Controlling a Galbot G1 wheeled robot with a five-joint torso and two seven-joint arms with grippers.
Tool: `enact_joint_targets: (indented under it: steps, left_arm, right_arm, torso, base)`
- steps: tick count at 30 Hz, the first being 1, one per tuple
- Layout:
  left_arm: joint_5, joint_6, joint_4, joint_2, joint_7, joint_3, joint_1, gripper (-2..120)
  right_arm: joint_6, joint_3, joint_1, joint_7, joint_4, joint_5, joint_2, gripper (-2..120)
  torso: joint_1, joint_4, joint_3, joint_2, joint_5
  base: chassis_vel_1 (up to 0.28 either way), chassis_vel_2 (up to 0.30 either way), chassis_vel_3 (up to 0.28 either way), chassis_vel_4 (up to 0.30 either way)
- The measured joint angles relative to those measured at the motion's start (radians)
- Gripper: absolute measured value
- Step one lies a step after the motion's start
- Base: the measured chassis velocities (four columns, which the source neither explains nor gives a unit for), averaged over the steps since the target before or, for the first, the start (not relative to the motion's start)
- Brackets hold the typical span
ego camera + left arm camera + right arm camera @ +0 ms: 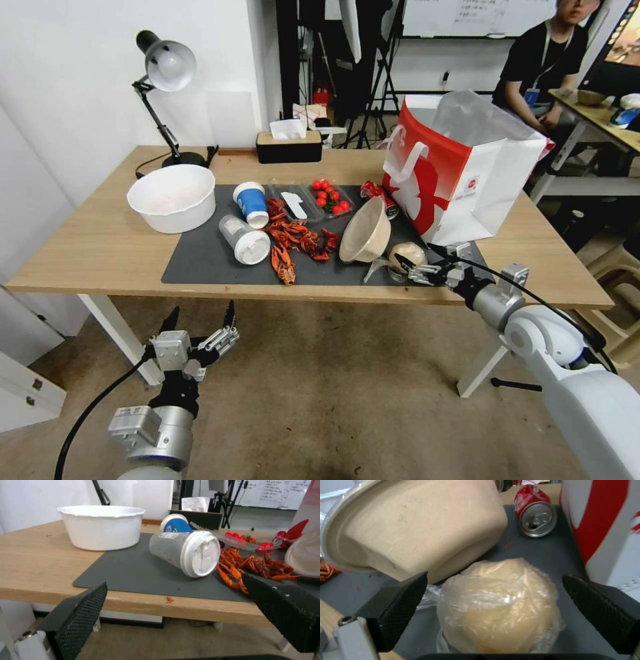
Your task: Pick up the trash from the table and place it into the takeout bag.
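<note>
On the table (100,240), a dark grey mat (213,263) holds the trash. A beige lump in clear wrap (407,253) (496,625) lies near the front edge, and my right gripper (415,268) (496,597) is open with one finger on each side of it. The beige paper bowl (365,230) (420,525) is tipped on its side just beyond. A red can (377,193) (536,515) lies against the red-and-white takeout bag (467,180) (606,530). The blue-and-white cup (251,203) (176,525) and the lidded clear cup (245,240) (186,552) lie left of centre. My left gripper (203,310) (180,600) is open in front of the table's front edge.
A big white bowl (172,197) sits at the mat's left end. Red crayfish shells (297,240) and a clear tray of tomatoes (327,197) lie mid-mat. A desk lamp (163,67) and a tissue box (289,143) stand at the back edge.
</note>
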Motion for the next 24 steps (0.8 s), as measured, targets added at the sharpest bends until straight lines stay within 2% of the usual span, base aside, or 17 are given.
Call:
enact_joint_targets:
  steps: [2,9,17,20,21,23,24]
  left_arm:
    - [0.000,-0.004,0.004,0.000,-0.001,0.000,-0.002,100]
    - [-0.001,-0.015,0.015,0.001,-0.003,0.003,-0.007,100]
    - [-0.001,-0.019,0.022,0.001,-0.005,0.006,-0.012,100]
    - [0.000,-0.022,0.026,0.001,-0.006,0.009,-0.014,100]
    - [0.000,-0.022,0.026,0.001,-0.006,0.009,-0.014,100]
    - [0.000,-0.024,0.028,0.002,-0.007,0.009,-0.015,100]
    - [0.000,-0.024,0.028,0.002,-0.007,0.009,-0.015,100]
  right_arm:
    - [-0.016,-0.011,0.007,0.014,-0.003,0.001,0.001,100]
    - [-0.046,-0.018,0.010,0.039,-0.016,0.012,0.005,78]
    - [-0.045,-0.010,0.000,0.035,-0.014,0.011,0.005,59]
    - [-0.039,0.000,-0.017,0.034,-0.008,0.003,0.005,46]
    - [-0.039,0.000,-0.017,0.034,-0.008,0.003,0.005,46]
    - [-0.032,0.013,-0.034,0.030,0.004,-0.009,0.002,35]
    - [-0.032,0.013,-0.034,0.030,0.004,-0.009,0.002,35]
  torso:
    - [0.000,0.0000,0.000,0.000,-0.0001]
    - [0.000,-0.0001,0.000,0.000,-0.0001]
    - [0.000,0.0000,0.000,0.000,0.0000]
    - [0.000,0.0000,0.000,0.000,0.0000]
    - [0.000,0.0000,0.000,0.000,0.0000]
    - [0.000,-0.0001,0.000,0.000,0.0000]
    - [0.000,-0.0001,0.000,0.000,0.0000]
  base:
    - [0.000,0.000,0.000,0.000]
    - [0.000,0.000,0.000,0.000]
    - [0.000,0.000,0.000,0.000]
    - [0.000,0.000,0.000,0.000]
    - [0.000,0.000,0.000,0.000]
    - [0.000,0.000,0.000,0.000]
    - [0.000,0.000,0.000,0.000]
